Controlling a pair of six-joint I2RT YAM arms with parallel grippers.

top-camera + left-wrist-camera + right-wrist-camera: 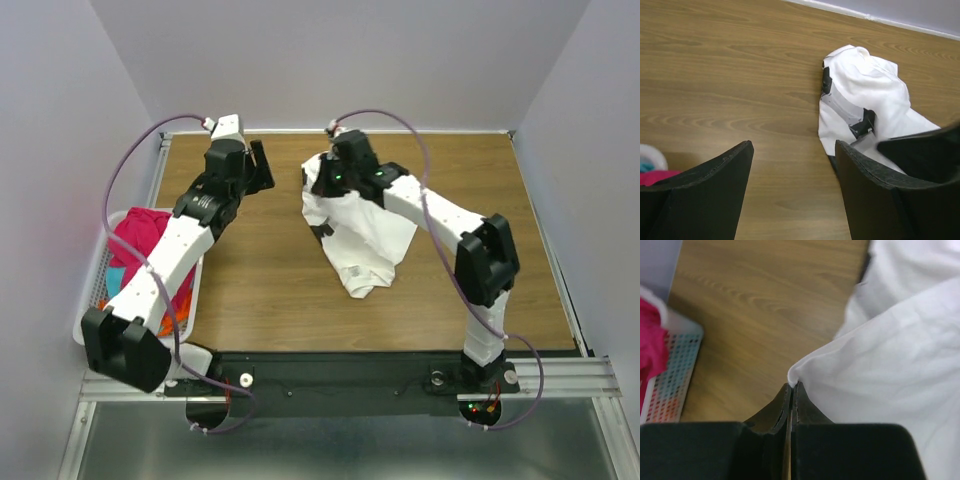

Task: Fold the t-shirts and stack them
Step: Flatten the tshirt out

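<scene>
The large white t-shirt (362,238) with small black marks lies crumpled on the wooden table, mid-right. My right gripper (792,386) is shut on an edge of the white t-shirt (890,370) and lifts that part off the table at the back (325,178). My left gripper (792,150) is open and empty above bare wood, left of the white t-shirt (865,95); in the top view it is at the back left (262,165). A magenta-pink t-shirt (135,235) with cyan and orange cloth beneath lies in the basket.
A white lattice basket (196,290) stands at the table's left edge, under my left arm; it also shows in the right wrist view (675,375). Walls close the back and sides. Bare wood (265,270) lies between the basket and the white t-shirt.
</scene>
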